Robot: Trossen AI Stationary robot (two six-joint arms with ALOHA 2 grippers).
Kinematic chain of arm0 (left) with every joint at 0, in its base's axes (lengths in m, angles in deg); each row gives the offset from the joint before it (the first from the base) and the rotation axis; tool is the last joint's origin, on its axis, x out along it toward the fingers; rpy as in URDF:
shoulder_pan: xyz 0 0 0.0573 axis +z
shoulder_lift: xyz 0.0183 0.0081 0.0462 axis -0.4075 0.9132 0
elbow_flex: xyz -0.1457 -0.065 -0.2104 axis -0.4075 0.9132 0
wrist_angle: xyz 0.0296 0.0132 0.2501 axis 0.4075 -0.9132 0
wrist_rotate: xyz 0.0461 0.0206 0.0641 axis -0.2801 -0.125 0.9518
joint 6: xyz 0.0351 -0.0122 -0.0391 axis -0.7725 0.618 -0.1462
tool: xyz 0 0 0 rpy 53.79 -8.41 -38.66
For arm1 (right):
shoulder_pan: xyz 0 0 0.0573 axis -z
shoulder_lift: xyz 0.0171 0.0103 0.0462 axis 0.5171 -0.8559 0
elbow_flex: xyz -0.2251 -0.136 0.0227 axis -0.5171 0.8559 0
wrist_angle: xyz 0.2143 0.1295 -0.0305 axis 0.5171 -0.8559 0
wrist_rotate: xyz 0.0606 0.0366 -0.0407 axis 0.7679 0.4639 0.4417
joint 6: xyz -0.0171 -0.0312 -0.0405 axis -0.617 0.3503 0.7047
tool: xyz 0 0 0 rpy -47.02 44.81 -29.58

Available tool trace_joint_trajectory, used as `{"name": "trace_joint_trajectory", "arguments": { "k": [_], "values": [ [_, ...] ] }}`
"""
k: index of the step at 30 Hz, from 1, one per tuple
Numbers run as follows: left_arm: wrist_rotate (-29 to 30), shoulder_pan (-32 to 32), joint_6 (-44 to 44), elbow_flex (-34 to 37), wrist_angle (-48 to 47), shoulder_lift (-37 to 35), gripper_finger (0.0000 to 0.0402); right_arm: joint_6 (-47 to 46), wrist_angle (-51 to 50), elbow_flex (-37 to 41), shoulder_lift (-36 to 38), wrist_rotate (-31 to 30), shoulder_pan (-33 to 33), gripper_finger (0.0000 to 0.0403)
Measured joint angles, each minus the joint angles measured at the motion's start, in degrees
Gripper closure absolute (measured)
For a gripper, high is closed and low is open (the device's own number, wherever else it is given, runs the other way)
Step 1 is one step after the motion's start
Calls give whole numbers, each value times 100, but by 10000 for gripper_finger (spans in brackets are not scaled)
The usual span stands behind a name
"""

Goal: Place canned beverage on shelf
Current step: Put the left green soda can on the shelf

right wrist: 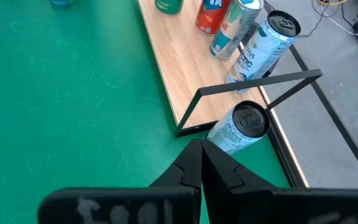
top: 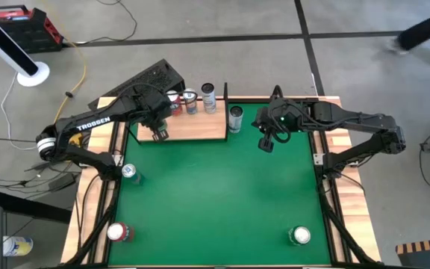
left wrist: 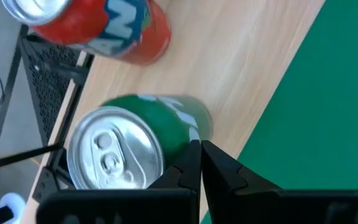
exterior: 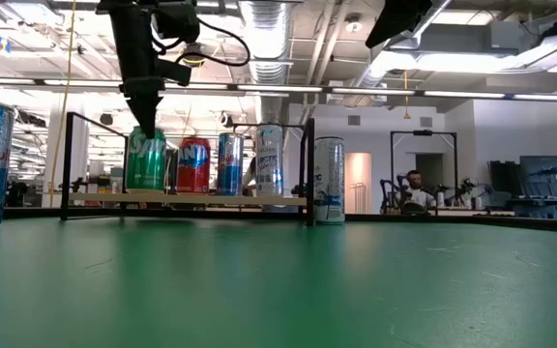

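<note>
Left wrist view shows the left hand [left wrist: 200, 163] pressed together, empty, beside the green can [left wrist: 135, 146] on the shelf [left wrist: 241, 56], seemingly placed; next, push the can farther back.

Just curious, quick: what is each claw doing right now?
Left gripper: shut, empty, beside the green can.
Right gripper: shut, empty, above the table.
</note>
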Motion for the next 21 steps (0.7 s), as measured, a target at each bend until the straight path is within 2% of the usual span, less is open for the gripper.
{"name": "trace_joint_trajectory", "arguments": {
  "k": [10,21],
  "values": [
    [297,105,-57,0,-45,2,401,0,2,0,0,2,0,376],
    [311,473,-171,0,-139,2,401,-12,0,0,0,131,0,376]
  ]
}}
